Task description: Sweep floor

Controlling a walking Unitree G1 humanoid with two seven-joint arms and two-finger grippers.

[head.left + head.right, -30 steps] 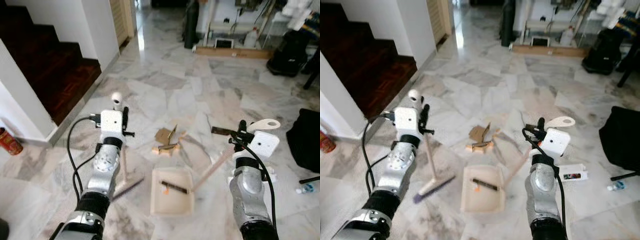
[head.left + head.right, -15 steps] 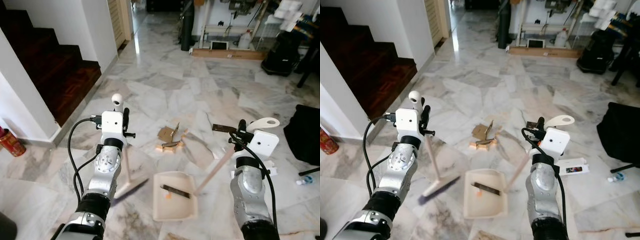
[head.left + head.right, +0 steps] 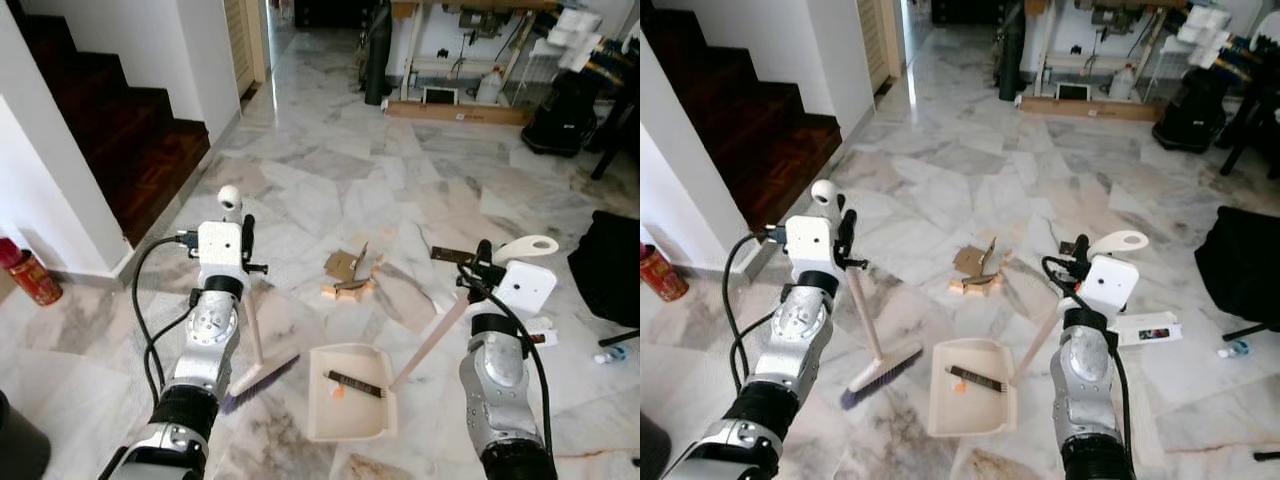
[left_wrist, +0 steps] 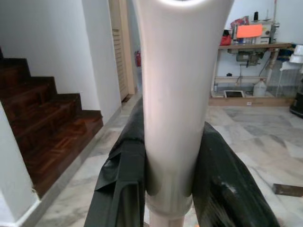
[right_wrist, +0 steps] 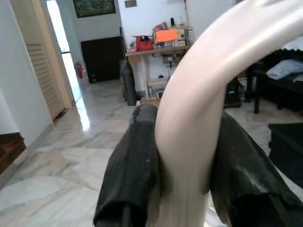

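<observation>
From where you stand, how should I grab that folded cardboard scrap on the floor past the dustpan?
Take the cardboard scrap by its upright flap, coming down from above. That flap stands up off the marble, giving a thin edge to pinch across, while the rest lies flat on the floor. Approach from the dustpan side, probably the easiest.

A dark wooden staircase (image 3: 120, 130) rises beside a white wall (image 3: 45, 190), with a red canister (image 3: 30, 278) at the wall's foot. A black bag (image 3: 608, 265) lies well apart, opposite. A cluttered worktop (image 3: 470, 10) stands far back.
</observation>
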